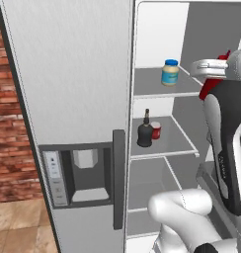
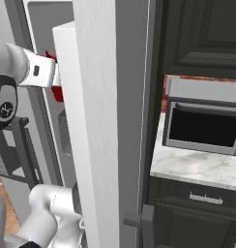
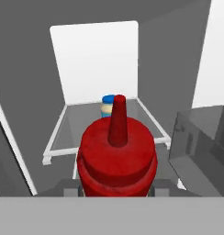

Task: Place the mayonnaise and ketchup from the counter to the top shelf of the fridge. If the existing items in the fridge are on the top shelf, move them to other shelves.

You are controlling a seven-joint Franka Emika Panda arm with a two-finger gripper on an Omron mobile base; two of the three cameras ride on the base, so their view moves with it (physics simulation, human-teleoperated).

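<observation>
The fridge stands open. The mayonnaise, a cream jar with a blue lid, stands upright on the top shelf. My gripper is at the right of that shelf's front, shut on the red ketchup. In the hand view the ketchup fills the foreground, its pointed cap aimed at the shelf, with the mayonnaise farther back. On the middle shelf stand the existing items: a black bottle and a small red container. The marble counter lies right of the fridge.
The open fridge door with clear door bins stands close on the right of my hand. A microwave sits on the counter under dark cabinets. A brick wall is left of the fridge.
</observation>
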